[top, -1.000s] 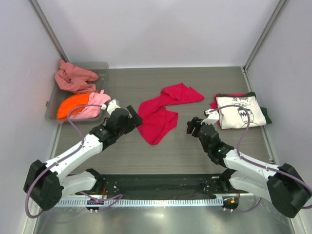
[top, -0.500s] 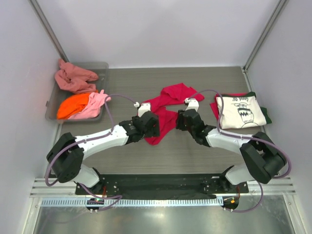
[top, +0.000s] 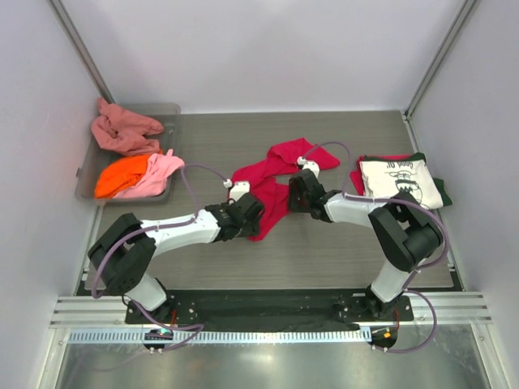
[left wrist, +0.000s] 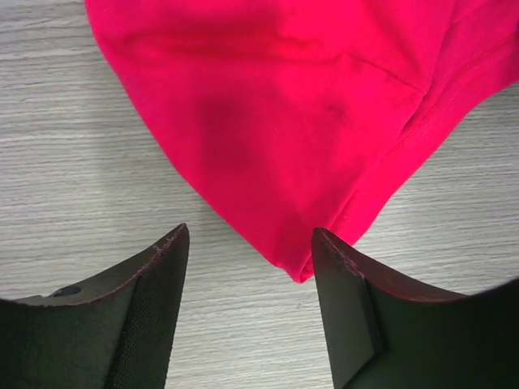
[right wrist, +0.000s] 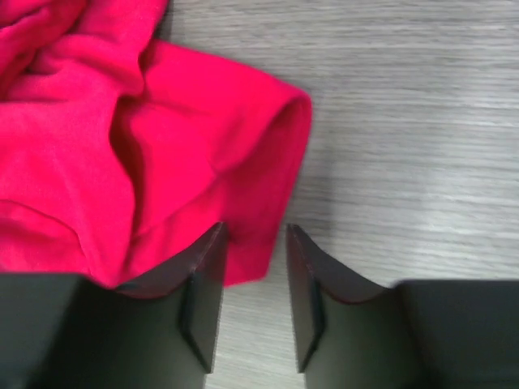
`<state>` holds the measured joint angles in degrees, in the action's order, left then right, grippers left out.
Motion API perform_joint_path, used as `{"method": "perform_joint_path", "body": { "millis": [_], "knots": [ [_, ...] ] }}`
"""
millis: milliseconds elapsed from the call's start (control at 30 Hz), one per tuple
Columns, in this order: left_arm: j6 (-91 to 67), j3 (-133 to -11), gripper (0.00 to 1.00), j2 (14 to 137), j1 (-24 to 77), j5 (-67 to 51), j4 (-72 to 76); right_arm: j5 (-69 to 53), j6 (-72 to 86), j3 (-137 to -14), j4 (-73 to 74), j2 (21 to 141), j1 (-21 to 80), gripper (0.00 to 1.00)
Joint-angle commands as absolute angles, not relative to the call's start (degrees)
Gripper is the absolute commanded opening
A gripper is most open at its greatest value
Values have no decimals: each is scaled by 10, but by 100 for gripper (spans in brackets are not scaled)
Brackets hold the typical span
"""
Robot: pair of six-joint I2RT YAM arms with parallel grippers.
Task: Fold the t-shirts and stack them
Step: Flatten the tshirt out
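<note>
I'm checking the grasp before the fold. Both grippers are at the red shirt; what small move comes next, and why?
Probably shut both grippers on the crimson t-shirt: the left gripper stands open with a corner of the cloth between its jaws, and the right gripper, narrowly open, has a cloth edge in its gap.

Plain crimson-red shirt point(top: 272, 185) on a grey wood-grain table point(top: 340, 243); cream shirt point(top: 401, 186) with dark print; orange shirt point(top: 120, 175), light pink shirt point(top: 156, 174), salmon-pink shirt point(top: 122, 131); translucent grey bin point(top: 169, 113).
</note>
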<state>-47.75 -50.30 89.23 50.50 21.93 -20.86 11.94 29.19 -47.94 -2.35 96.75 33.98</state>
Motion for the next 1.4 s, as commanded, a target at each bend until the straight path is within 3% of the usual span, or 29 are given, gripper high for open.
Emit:
{"method": "perform_joint_path", "body": {
  "millis": [0, 100, 200, 267, 433, 633, 767, 900, 1100, 1367],
  "knots": [
    [-483, -501, 62, 904, 505, 222, -185, 98, 310, -504, -4, 991, 338, 39],
    [-484, -502, 52, 918, 505, 212, -179, 99, 309, -501, -6, 994, 337, 21],
    [-489, -502, 50, 927, 505, 189, -170, 104, 308, -490, -18, 979, 337, 17],
    [-493, -501, 53, 925, 508, 185, -166, 108, 306, -486, -20, 975, 337, 16],
    [-487, -501, 72, 904, 529, 221, -164, 100, 307, -478, -32, 978, 337, 12],
    [-461, -553, 73, 935, 553, 270, -207, 96, 312, -467, -47, 973, 336, 1],
    [-441, -603, 70, 953, 562, 325, -245, 98, 313, -453, -61, 961, 336, 1],
    [-410, -642, 59, 968, 563, 341, -245, 93, 321, -426, -82, 944, 333, 1],
    [-371, -707, 67, 1028, 563, 330, -257, 80, 329, -403, -108, 924, 329, 1],
    [-352, -765, 67, 1092, 562, 338, -270, 76, 335, -389, -123, 912, 321, 1]
  ]
}}
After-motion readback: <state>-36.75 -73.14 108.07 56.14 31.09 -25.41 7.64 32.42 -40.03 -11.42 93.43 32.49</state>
